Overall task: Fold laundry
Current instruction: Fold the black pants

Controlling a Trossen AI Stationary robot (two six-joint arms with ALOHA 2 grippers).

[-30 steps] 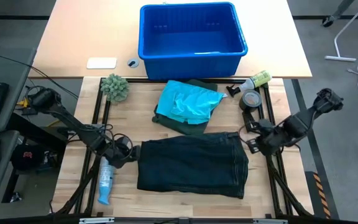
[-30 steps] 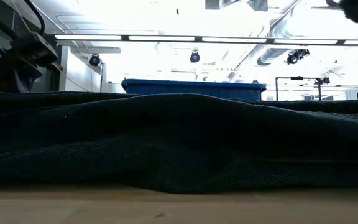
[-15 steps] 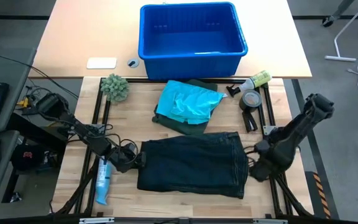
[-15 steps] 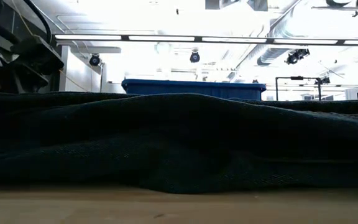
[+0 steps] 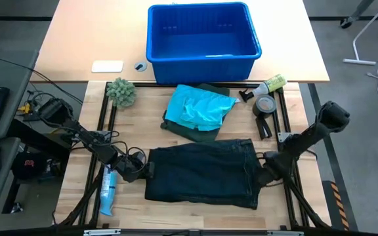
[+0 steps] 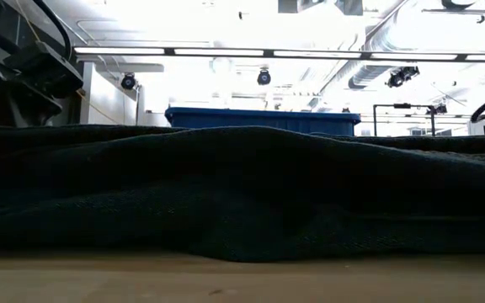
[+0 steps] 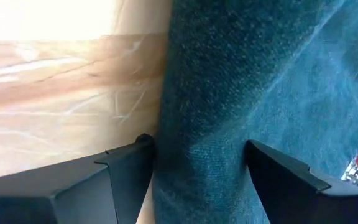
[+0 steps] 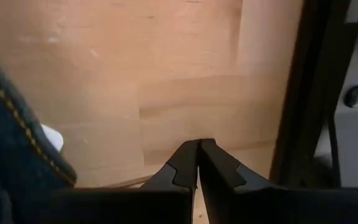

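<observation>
I am straddling the dark garment's (image 5: 202,172) left edge, mid-table, with part-open left gripper (image 7: 197,171) while pinched-shut, empty right gripper (image 8: 198,163) is risking a missed corner.

high: I see even, bright light, soft shadows | low: ceiling strip lights (image 6: 268,51) blow out to glare, dark cloth (image 6: 242,194) backlit, near-black | left wrist: overexposed corner, close fabric soft | right wrist: warm, slightly blurred wooden surface (image 8: 166,81)
</observation>
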